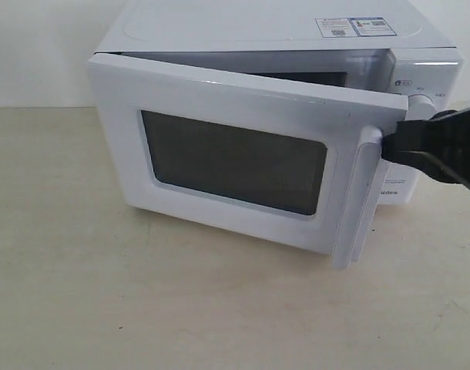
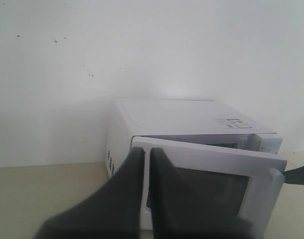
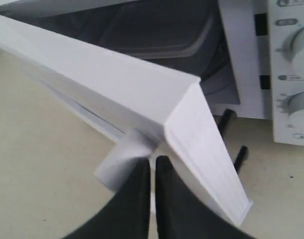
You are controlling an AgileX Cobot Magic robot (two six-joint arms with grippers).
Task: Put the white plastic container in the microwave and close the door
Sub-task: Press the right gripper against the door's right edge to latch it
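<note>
The white microwave (image 1: 273, 27) stands at the back of the tan table with its door (image 1: 219, 96) ajar, swung most of the way toward the body. Through the gap in the right wrist view, only the dark grey inside of the cavity shows. My right gripper (image 1: 389, 145) is shut, and its tips (image 3: 152, 162) press against the long white handle (image 1: 358, 200) with nothing held between them. My left gripper (image 2: 146, 152) is shut and empty. It hovers in front of the microwave (image 2: 192, 117), well back from the door, and is out of the exterior view.
Two round dials (image 3: 296, 47) sit on the control panel to the right of the opening. Black latch hooks (image 3: 224, 122) stick out from the door's inner edge. The tan tabletop (image 1: 104, 293) stretches in front of and to the left of the microwave, with a white wall behind.
</note>
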